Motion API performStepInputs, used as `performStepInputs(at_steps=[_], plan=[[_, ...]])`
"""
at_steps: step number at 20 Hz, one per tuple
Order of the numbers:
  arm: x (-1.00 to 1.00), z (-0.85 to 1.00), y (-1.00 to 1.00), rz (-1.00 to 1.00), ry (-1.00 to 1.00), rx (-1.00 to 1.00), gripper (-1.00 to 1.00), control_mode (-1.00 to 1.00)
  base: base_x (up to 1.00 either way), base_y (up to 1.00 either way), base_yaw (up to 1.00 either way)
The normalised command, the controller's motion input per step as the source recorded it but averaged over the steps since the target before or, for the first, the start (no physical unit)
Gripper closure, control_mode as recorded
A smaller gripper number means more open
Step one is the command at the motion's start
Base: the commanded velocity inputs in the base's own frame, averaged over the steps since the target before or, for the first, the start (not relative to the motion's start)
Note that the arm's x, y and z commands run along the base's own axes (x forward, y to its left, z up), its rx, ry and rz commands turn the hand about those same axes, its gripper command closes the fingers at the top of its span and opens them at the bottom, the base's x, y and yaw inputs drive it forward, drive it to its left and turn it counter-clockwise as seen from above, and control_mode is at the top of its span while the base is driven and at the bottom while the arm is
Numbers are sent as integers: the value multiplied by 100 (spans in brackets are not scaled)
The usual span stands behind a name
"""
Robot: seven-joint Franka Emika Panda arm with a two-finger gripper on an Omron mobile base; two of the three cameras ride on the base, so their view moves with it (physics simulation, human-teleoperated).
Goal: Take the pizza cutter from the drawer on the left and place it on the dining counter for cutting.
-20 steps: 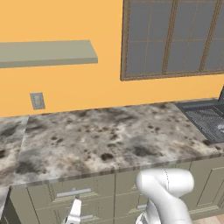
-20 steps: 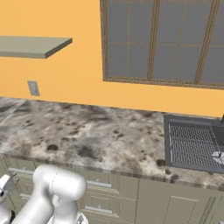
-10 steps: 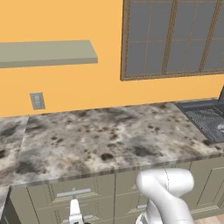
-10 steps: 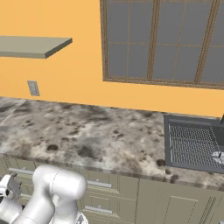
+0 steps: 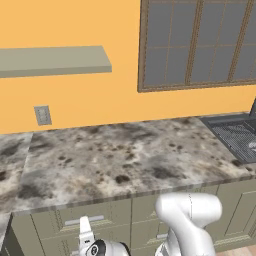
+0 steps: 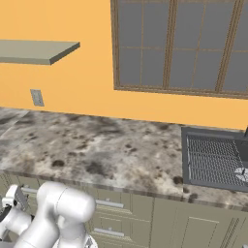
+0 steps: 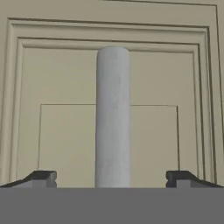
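Drawer (image 7: 65, 131), mid-frame in the hand view, closed: we are centring the open end effector (image 7: 112, 178) astride its silver bar handle (image 7: 113, 113), advancing squarely before closing to pull.

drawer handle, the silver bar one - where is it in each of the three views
Left base view: the drawer handle runs level, low left, just above the gripper.
Right base view: I cannot pick it out by the arm at the lower left edge.
Hand view: it stands upright at centre, between the open fingertips.
Shared landmark: the wall outlet.
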Motion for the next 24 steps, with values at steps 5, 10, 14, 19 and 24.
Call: performStepInputs(at_steps=[5, 10, 14, 19, 24], plan=[[15, 0, 11, 0, 0, -1, -100, -100, 0, 0, 0], [0, 0, 1, 0, 0, 0, -100, -100, 0, 0, 0], [0, 0, 0, 0, 0, 0, 100, -100, 0, 0, 0], [-1, 0, 0, 0, 0, 0, 100, -100, 0, 0, 0], [-23, 0, 0, 0, 0, 0, 100, -100, 0, 0, 0]])
